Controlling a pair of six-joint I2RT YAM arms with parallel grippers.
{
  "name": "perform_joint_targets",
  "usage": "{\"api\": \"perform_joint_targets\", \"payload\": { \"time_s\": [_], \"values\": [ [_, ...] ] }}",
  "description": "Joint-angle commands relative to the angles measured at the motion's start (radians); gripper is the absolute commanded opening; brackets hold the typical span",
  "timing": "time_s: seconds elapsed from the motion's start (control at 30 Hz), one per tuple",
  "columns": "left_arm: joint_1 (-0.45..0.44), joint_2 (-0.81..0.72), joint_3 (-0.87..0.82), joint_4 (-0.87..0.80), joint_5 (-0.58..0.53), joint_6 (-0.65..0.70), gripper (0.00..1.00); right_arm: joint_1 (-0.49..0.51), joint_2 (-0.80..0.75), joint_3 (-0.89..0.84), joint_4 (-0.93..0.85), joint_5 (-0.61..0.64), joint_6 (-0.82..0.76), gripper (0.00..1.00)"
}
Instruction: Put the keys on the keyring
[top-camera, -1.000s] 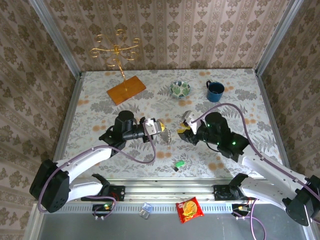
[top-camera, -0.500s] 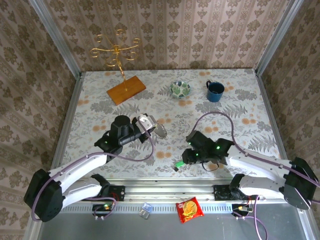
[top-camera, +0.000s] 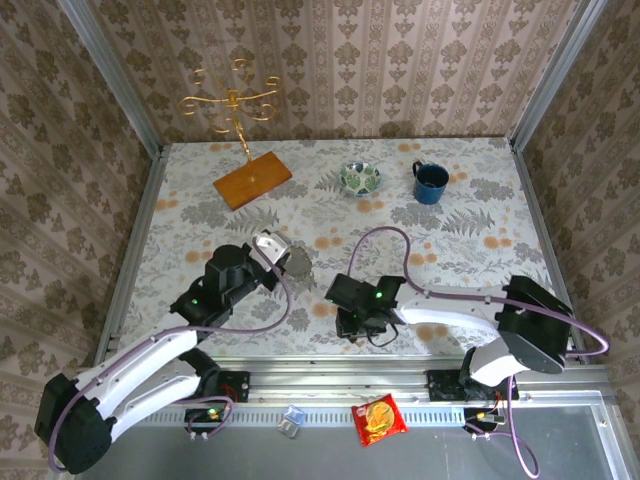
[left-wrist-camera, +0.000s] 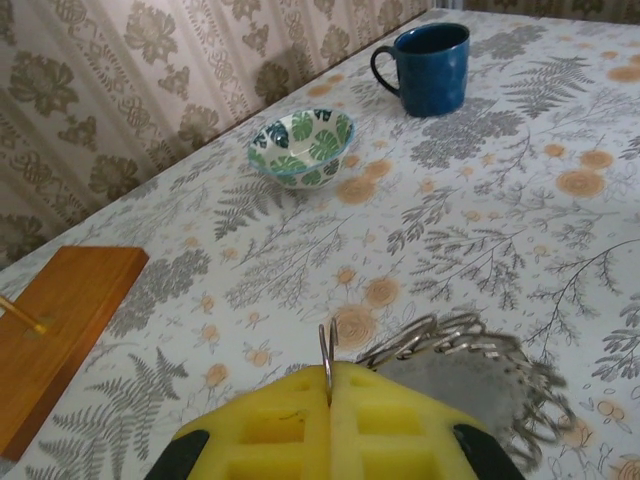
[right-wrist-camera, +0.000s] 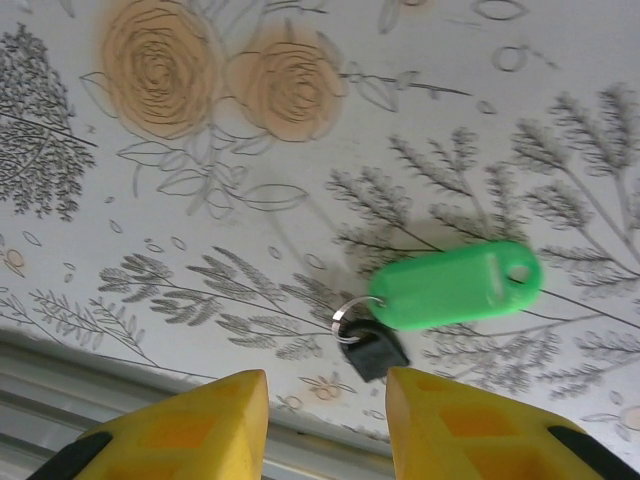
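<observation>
My left gripper (left-wrist-camera: 329, 392) is shut, its yellow pads pinching a thin metal keyring (left-wrist-camera: 327, 352) edge-on. A round grey disc with a looped metal rim hangs off it to the right, over the table. In the top view the left gripper (top-camera: 281, 254) sits left of centre with the disc (top-camera: 299, 266) at its tip. My right gripper (right-wrist-camera: 325, 405) stands open just above a key with a green plastic tag (right-wrist-camera: 460, 285), a small ring (right-wrist-camera: 349, 318) and a black head (right-wrist-camera: 369, 352), all lying flat near the front edge. From above, the right gripper (top-camera: 356, 326) covers that key.
A patterned bowl (top-camera: 360, 178) and a blue mug (top-camera: 431, 181) stand at the back. A gold wire stand (top-camera: 232, 100) on a wooden base (top-camera: 252, 180) is at the back left. The table's front rail (right-wrist-camera: 150, 345) runs close in front of the green-tagged key. A snack packet (top-camera: 378, 418) lies below the table.
The right arm swung from centre right down and left to the front edge, stopping open over the green-tagged key. The left gripper drew back to the left with the keyring.
</observation>
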Motion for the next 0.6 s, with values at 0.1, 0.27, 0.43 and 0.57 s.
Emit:
{"api": "perform_joint_targets", "payload": {
  "time_s": [0.1,0.27,0.43,0.57],
  "values": [
    [0.002,-0.058,-0.028,-0.014,-0.077,-0.042,0.0,0.018,0.12,0.125,-0.189,0.071,0.046,0.37],
    [0.004,-0.083,-0.036,-0.023,-0.103,-0.042,0.0,0.025,0.222,0.208,-0.256,0.05,0.023,0.33],
    [0.009,-0.102,-0.036,-0.038,-0.105,-0.032,0.0,0.027,0.278,0.248,-0.288,0.04,0.006,0.27],
    [0.015,-0.107,-0.04,-0.04,-0.103,-0.031,0.0,0.025,0.309,0.271,-0.315,0.052,-0.005,0.25]
  ]
}}
